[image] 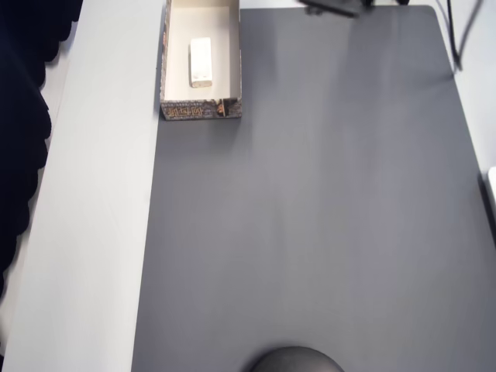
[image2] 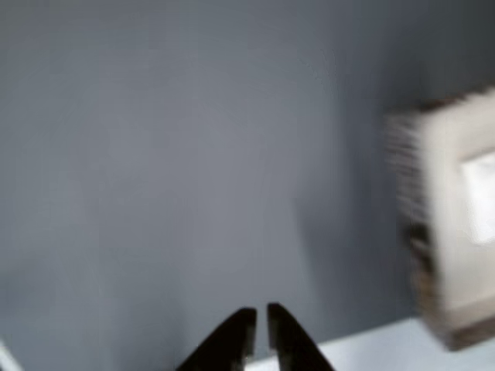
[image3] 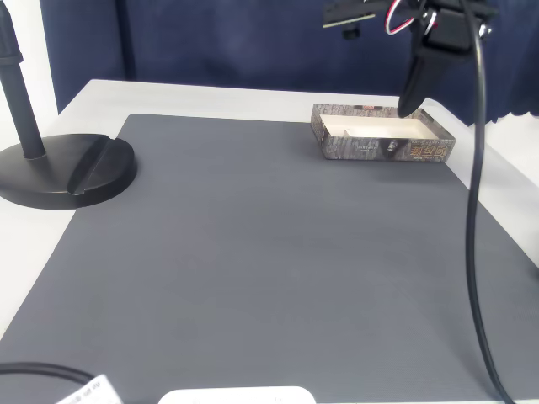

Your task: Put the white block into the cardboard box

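The white block (image: 201,62) lies flat inside the cardboard box (image: 200,111), lengthwise along its middle, at the top left of the overhead view. In the fixed view the box (image3: 383,149) sits at the far right of the grey mat, and my gripper (image3: 408,103) hangs above its far side with dark fingers pointing down and nothing in them. In the blurred wrist view my gripper (image2: 259,325) has its tips almost together, shut on nothing. There the box (image2: 433,232) is at the right edge with the block (image2: 481,197) as a bright patch inside.
A grey mat (image: 325,217) covers most of the white table. A black round stand base (image3: 67,168) with a pole sits at the left. A black cable (image3: 474,210) hangs down the right side. The stand base shows as a dark dome (image: 294,361) at the bottom of the overhead view.
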